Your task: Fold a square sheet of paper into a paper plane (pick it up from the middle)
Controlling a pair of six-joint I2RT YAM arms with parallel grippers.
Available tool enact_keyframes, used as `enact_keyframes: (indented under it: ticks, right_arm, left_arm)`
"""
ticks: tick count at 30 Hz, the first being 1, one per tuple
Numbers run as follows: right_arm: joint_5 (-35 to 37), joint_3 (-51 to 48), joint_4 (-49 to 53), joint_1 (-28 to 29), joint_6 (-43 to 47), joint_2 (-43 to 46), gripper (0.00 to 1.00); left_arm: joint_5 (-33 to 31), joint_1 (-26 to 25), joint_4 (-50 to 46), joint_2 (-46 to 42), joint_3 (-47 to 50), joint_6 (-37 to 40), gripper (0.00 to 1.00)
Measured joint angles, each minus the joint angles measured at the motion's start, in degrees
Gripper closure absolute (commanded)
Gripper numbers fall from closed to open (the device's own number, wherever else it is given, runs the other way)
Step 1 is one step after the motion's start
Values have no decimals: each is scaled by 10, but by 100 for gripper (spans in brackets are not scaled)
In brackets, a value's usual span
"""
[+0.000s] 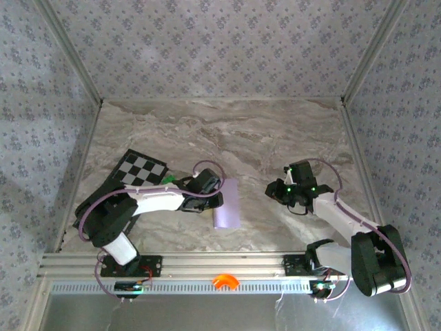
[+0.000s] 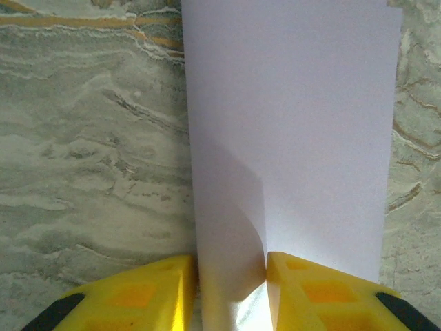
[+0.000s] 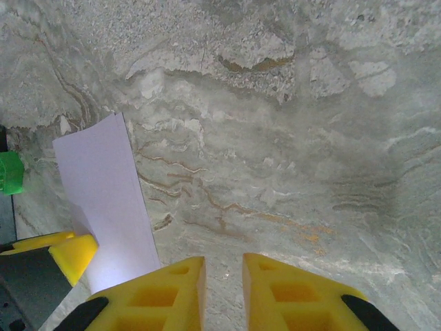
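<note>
in the left wrist view the left pincer (image 2: 232, 296) holds its two yellow fingers (image 2: 155, 293) part way apart, and the sheet of paper (image 2: 289, 117) fills the gap between them. the pale lilac sheet is folded to a narrow strip. it runs straight ahead from the fingertips over the marble table (image 2: 89, 172). one layer curls up just ahead of the right-hand finger. whether the fingers squeeze the paper or only straddle it, i cannot tell.

in the right wrist view the right pincer (image 3: 224, 289) has its fingers drawn near each other with a slim gap. bare marble shows through the gap and nothing sits in it. ahead of this pincer and to its left the strip lies flat on the table, apart from it. a yellow finger of the left pincer rests at the strip's near end. farther left, at the frame edge, is a small green block (image 3: 9, 172).

from above, the two pincers face each other across the strip. the left one is at the strip's edge and the right one stands clear of it. behind the left pincer's wrist lies the green block, and beyond that a black-and-white checkerboard (image 1: 141, 169).
</note>
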State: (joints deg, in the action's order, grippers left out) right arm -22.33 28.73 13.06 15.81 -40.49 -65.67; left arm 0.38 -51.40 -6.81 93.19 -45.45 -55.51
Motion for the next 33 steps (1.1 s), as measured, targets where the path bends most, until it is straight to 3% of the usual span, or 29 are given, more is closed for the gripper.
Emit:
enact_keyframes:
  ticks: [11, 15, 33]
  right_arm:
    - [-6, -1, -11, 1, -2, -3, 76]
    - [-6, -1, -14, 4, -2, -8, 76]
    - [-6, -3, -34, 33, -12, -30, 76]
  left_arm:
    - [-2, -2, -21, 10, -16, 0, 61]
    - [-7, -4, -25, 11, -19, 2, 67]
    - [-13, -5, -32, 11, -21, 9, 66]
